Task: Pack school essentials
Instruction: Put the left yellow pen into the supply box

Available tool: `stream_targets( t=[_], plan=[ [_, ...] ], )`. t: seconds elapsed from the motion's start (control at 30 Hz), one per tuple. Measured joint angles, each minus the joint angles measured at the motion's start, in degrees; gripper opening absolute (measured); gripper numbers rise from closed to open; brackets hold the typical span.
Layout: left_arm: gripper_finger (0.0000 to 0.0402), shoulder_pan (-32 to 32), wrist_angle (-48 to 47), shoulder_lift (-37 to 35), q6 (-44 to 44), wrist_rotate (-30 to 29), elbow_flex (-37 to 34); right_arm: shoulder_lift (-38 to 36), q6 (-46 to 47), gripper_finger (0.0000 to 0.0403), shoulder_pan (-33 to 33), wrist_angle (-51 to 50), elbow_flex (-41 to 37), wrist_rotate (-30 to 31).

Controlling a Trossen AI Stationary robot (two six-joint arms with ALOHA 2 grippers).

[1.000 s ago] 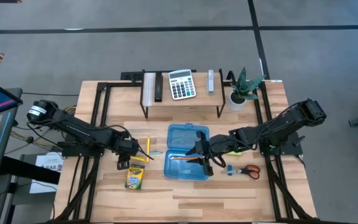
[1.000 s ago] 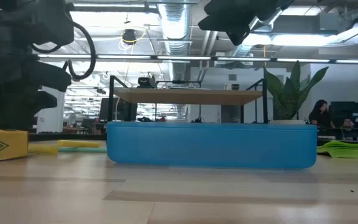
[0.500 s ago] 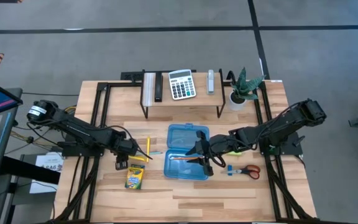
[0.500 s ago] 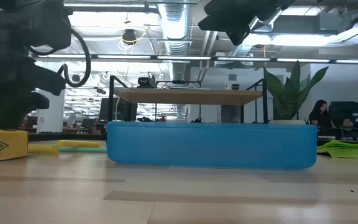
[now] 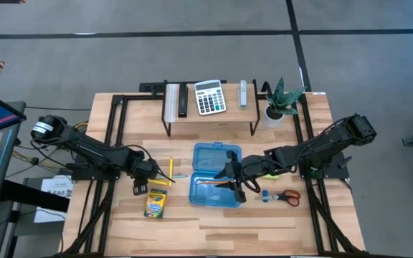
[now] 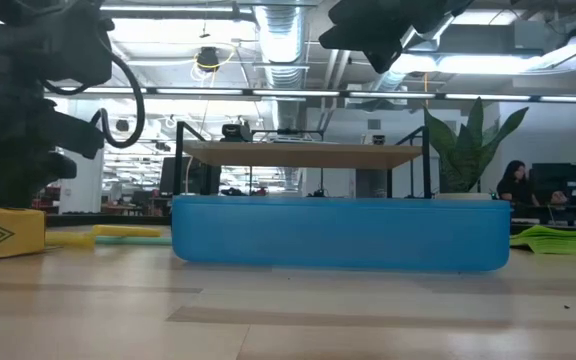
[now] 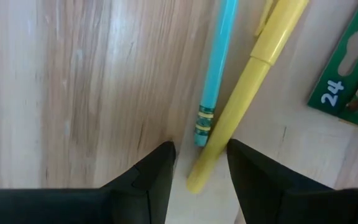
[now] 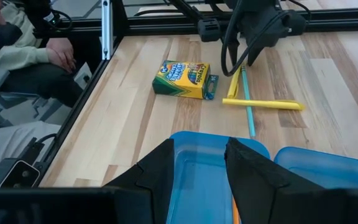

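Left gripper (image 7: 199, 165) fingers parted astride yellow marker (image 7: 244, 99), ungripped | right gripper (image 8: 197, 163) parted, empty, above blue box (image 5: 216, 174) | orange pencil (image 5: 210, 183) packed | crayon box (image 5: 155, 204), scissors (image 5: 287, 196) remain outside

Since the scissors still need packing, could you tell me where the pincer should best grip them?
Grip the scissors from straight above, at the narrow neck between the red handles and the blades. They lie flat on the table, handles pointing right, so the pincer should close across that slim waist.

Yellow marker (image 7: 247, 81) lies crossing blue pencil (image 7: 215, 68), crayon box (image 5: 155, 204) beside
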Motion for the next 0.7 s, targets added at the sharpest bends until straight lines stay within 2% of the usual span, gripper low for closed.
stream_targets(
  t=[0.2,0.5,0.7],
  plan=[
    [0.0118,-1.64,-0.02,0.00,0.20,-0.06,-0.03,0.00,0.01,0.0163,0.00,-0.01,0.00,0.00],
    [0.0012,-4.46,0.13,0.00,-0.71,0.40,-0.04,0.00,0.02,0.0163,0.00,-0.02,0.00,0.01],
    [0.0004,-4.47,-0.12,-0.09,-1.83,1.28,0.07,0.00,0.02,0.0163,0.00,-0.02,0.00,0.02]
  ],
)
